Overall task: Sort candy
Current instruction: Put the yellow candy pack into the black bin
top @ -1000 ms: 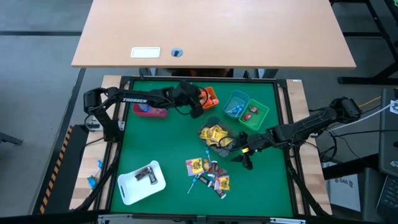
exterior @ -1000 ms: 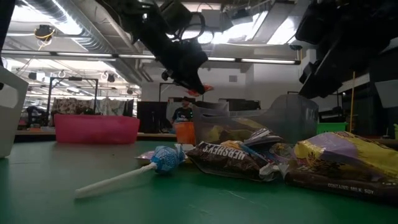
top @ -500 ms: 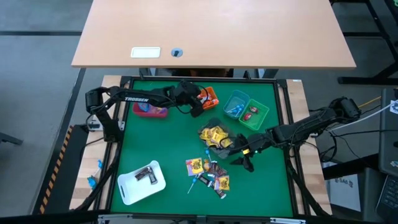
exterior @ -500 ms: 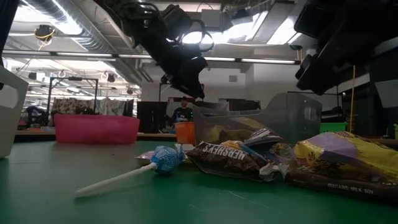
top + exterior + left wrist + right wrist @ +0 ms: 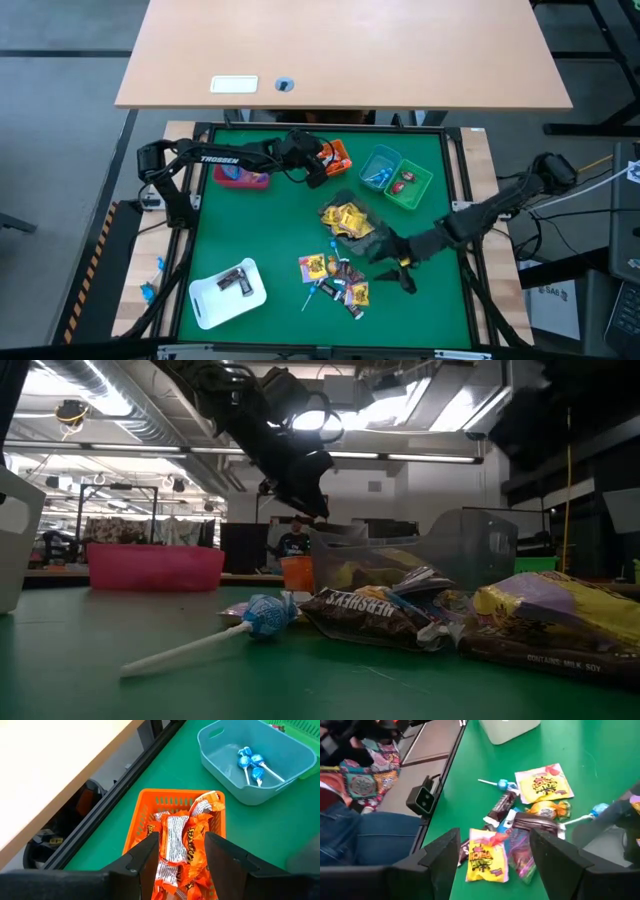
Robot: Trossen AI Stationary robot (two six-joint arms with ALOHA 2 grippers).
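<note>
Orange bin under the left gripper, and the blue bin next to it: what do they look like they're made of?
The orange bin looks like rigid glossy plastic; its walls are a moulded lattice of slots, and it holds crinkled orange wrappers. The blue bin also seems plastic, but solid-walled with a smooth satin sheen and a rolled rim. The left gripper hangs open above the orange one.
</note>
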